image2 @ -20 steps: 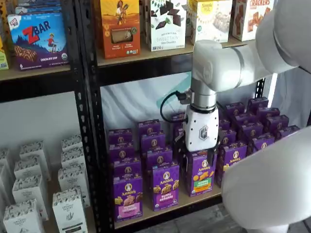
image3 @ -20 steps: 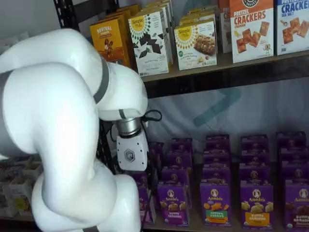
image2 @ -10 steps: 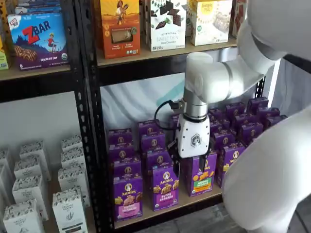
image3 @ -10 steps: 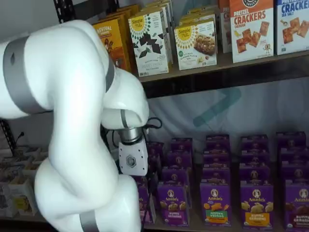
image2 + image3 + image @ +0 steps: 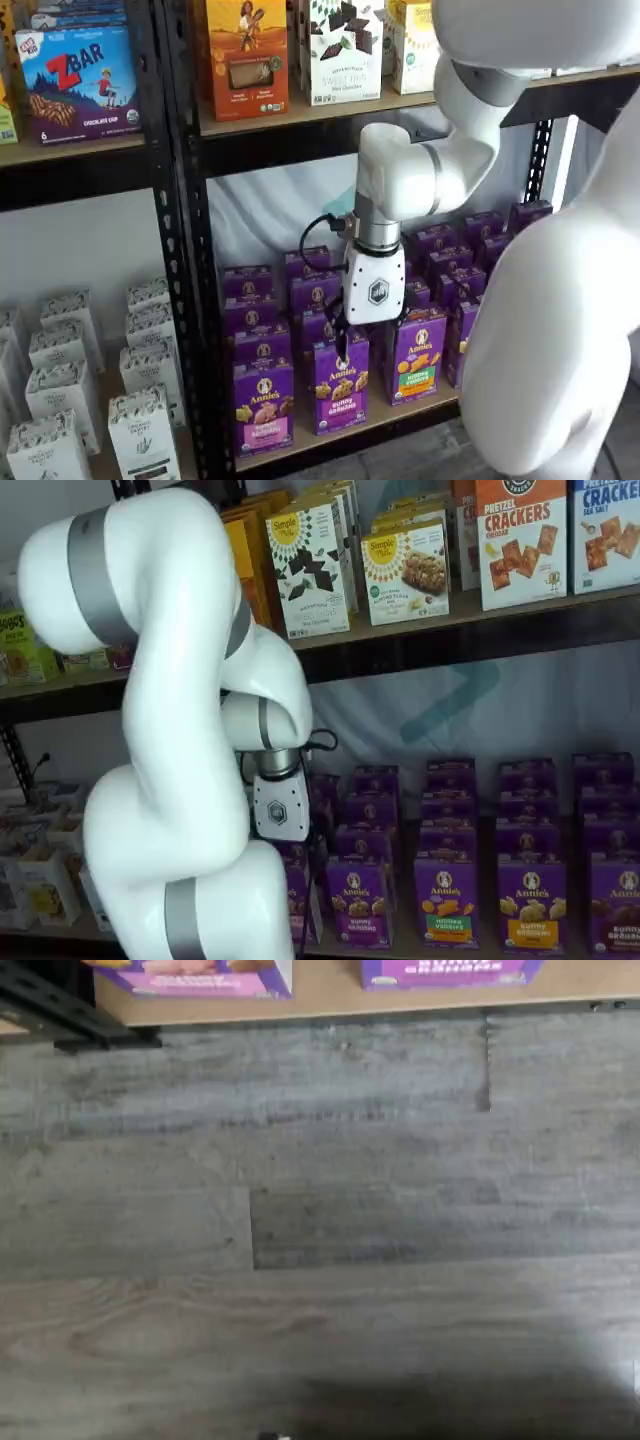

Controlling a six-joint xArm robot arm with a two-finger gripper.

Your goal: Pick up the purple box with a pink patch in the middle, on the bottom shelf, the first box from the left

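The purple box [image 5: 264,405] with the pink band stands upright at the left end of the front row on the bottom shelf [image 5: 405,408]. In a shelf view it [image 5: 302,905] is mostly hidden behind the arm. The wrist view shows its pink lower edge [image 5: 200,974] on the shelf board [image 5: 330,995], above grey floor. My gripper [image 5: 350,335] hangs in front of the neighbouring purple-band carton [image 5: 338,388], to the right of the purple box and a little higher. Its white body also shows in a shelf view [image 5: 280,808]. The fingers are dark against the cartons, with no gap readable.
A carton with an orange-green patch [image 5: 418,358] stands right of the gripper, with several rows of purple cartons behind. A black upright [image 5: 192,300] borders the purple box on its left, with white cartons [image 5: 140,400] beyond. The upper shelf [image 5: 300,115] holds orange and white cartons. The white arm fills a shelf view's right side [image 5: 560,330].
The gripper has moved left along the front row, from in front of the orange-green carton to in front of the purple-band carton. The arm's upper links swung up and left.
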